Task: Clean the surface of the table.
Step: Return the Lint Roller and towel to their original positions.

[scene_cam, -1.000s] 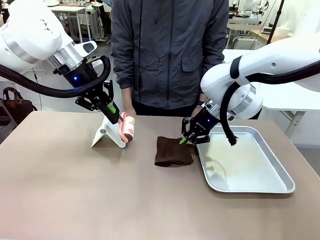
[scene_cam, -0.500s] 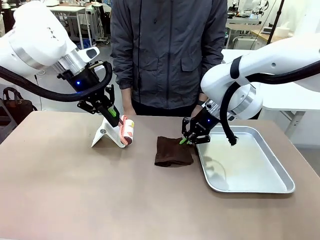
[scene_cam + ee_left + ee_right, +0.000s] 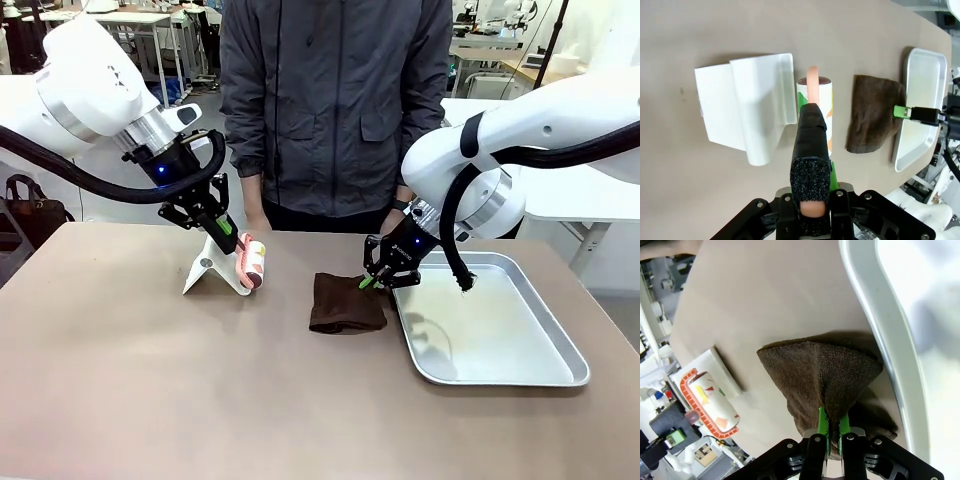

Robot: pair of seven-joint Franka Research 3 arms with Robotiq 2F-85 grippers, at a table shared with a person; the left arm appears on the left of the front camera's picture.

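Brownish desk (image 3: 200, 400) spans your whole foreground, a person standing at its far edge; wiping looks barely begun, tools only just taken up; left end effector (image 3: 229, 236), arm angled down from far left, clamped on the handle of a lint roller (image 3: 254, 264) beside its white stand (image 3: 212, 268); right end effector (image 3: 379, 276), reaching down mid-desk, pinches the brown cloth (image 3: 345, 303) next to the metal tray (image 3: 560, 345).
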